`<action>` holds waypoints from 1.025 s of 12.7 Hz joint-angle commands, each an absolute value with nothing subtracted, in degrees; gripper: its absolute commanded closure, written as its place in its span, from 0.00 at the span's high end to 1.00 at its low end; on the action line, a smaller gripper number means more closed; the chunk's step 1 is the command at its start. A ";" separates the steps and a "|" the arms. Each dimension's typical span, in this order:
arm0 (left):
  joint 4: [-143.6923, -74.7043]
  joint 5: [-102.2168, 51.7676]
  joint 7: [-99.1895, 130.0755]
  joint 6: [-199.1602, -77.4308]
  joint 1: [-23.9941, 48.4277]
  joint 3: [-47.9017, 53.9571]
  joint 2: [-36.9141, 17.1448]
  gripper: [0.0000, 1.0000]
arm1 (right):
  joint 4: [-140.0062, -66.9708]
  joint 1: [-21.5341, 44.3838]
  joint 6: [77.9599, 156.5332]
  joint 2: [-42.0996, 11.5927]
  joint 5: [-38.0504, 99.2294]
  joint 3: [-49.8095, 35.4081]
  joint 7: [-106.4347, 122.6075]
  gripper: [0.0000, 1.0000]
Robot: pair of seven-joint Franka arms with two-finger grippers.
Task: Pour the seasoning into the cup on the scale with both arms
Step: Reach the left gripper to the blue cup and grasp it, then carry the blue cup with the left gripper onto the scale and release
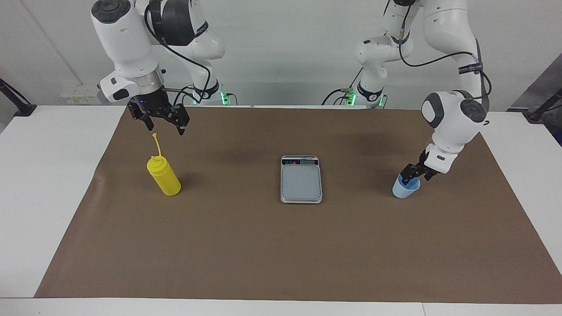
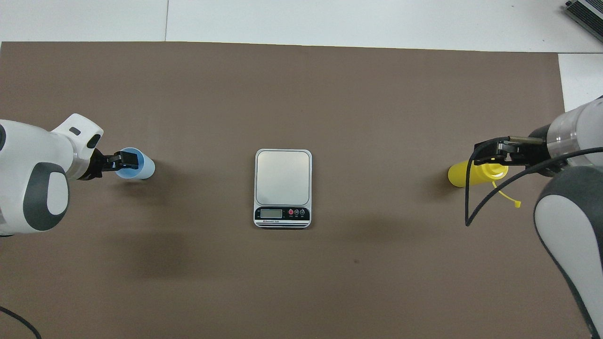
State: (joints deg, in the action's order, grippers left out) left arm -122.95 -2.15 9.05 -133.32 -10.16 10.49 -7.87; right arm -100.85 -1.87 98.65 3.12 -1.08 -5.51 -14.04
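The light blue cup (image 1: 403, 190) (image 2: 145, 167) stands on the brown mat toward the left arm's end of the table. My left gripper (image 1: 415, 174) (image 2: 126, 160) is down at its rim, open, fingers apart at the rim's edge. The silver scale (image 1: 301, 181) (image 2: 282, 181) lies bare at the mat's middle, display toward the robots. The yellow seasoning bottle (image 1: 165, 177) (image 2: 464, 174) stands upright toward the right arm's end, cap dangling on its tether. My right gripper (image 1: 166, 128) (image 2: 488, 153) hangs open well above the bottle, toward the robots, touching nothing.
The brown mat (image 1: 281, 245) covers most of the white table (image 1: 44, 175). A black cable (image 2: 468, 197) loops down from the right wrist beside the bottle.
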 commanded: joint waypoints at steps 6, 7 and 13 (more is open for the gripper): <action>-120.43 -2.73 9.93 -132.91 -9.32 10.37 -8.79 0.00 | -101.16 -2.64 98.88 3.52 0.09 -5.71 -13.01 1.00; -117.80 -2.72 9.93 -130.89 -9.32 10.37 -9.22 0.00 | -101.16 -2.64 98.88 3.52 0.09 -5.71 -13.01 1.00; -103.73 -3.43 11.68 -117.79 -4.41 10.81 -9.58 0.00 | -101.16 -2.64 98.96 3.52 0.09 -5.71 -13.01 1.00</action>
